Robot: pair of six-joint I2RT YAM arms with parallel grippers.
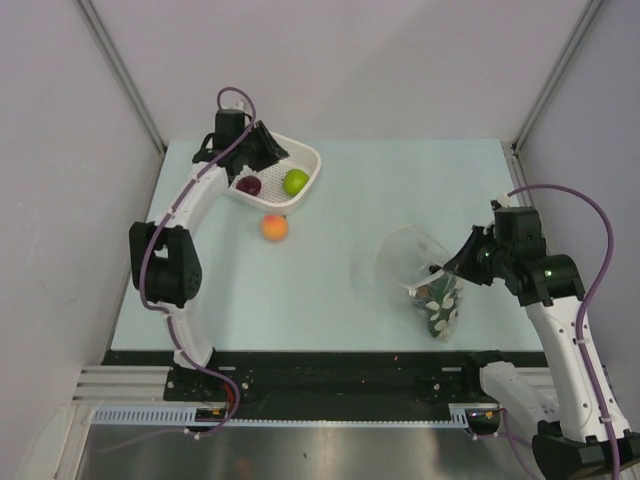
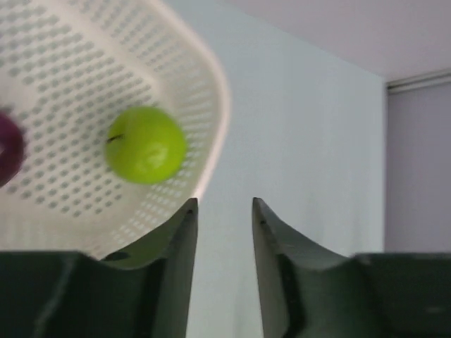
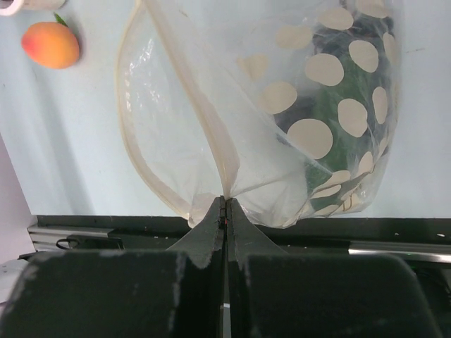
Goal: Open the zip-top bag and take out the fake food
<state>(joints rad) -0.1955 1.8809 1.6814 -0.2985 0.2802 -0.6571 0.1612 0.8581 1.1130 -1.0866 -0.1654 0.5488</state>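
The right gripper (image 3: 225,201) is pinched tight on the pale rim of the one zip-top bag (image 3: 282,105), with the jaws together on the plastic. The bag's mouth gapes in a wide loop out from that pinch. In the top view the bag (image 1: 420,275) lies at about 4 o'clock on the table (image 1: 330,200). Its clear open end points toward 11 o'clock and its dark end toward the near edge. The pouch is crinkly and see-through, and one dark panel is scattered with pale polka dots. A dark green piece (image 3: 325,102) shows inside, along with some darker bits too blurred to count.

The left gripper (image 2: 224,208) hangs at about 10 o'clock on the table, with a gap between its jaws and nothing in it. Just past its fingertips is the single white perforated basket (image 2: 84,70). The basket holds two pieces, a lime-green ball (image 2: 146,144) and, at 9 o'clock from it, a purple piece (image 2: 7,148).

One orange fruit (image 1: 274,227) sits loose on the table, close to the basket at 6 o'clock from it. Three pieces are therefore outside the bag.
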